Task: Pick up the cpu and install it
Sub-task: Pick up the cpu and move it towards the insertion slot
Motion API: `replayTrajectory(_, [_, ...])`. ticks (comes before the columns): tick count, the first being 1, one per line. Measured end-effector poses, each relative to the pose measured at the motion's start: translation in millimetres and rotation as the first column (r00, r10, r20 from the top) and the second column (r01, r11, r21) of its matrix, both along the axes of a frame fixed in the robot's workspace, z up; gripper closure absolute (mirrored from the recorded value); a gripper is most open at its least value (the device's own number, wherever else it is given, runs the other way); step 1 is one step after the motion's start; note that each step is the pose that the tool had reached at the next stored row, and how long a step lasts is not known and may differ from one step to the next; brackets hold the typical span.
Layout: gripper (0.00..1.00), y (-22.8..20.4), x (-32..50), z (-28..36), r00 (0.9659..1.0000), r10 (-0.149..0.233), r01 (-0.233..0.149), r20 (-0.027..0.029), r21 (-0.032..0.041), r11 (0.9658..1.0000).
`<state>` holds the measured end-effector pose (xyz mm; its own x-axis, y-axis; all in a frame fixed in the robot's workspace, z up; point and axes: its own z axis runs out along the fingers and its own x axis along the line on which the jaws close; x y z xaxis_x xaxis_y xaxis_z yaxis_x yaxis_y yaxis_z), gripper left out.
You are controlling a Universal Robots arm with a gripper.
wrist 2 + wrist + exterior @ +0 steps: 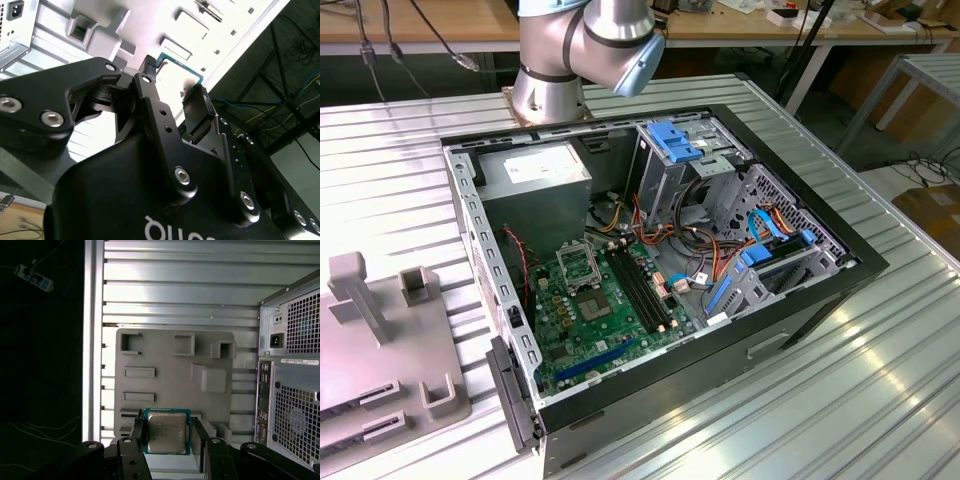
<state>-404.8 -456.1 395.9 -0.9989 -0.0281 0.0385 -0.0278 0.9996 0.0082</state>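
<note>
The cpu (166, 431), a small square chip with a dull grey metal top and a green rim, sits between my two black fingers (140, 442) in the first wrist view. My gripper (168, 441) is shut on it by two opposite edges. In the second wrist view the gripper (175, 80) shows from the side, with the cpu's green edge (181, 64) spanning the fingertips. Behind the cpu lies the grey fixture plate (170, 385). In the exterior view the open computer case holds the green motherboard (620, 335) with its shiny socket frame (582, 262).
The case's rear panel (295, 390), with vents and a power inlet, stands beside the fixture plate. The grey fixture plate (380, 350) lies at the exterior view's left on the ribbed metal table (820, 400). The arm's base (570, 60) rises behind the case. Cables and blue drive brackets (672, 140) crowd the case.
</note>
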Motion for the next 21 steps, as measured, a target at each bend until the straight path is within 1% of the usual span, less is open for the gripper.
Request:
replayTrajectory(9, [0.53, 0.0, 8.0, 0.0, 1.0000, 0.000, 0.000, 0.0000, 0.0001, 1.0000])
replayTrajectory(21, [0.53, 0.0, 23.7, -0.1, 1.0000, 0.000, 0.000, 0.0001, 0.0001, 1.0000])
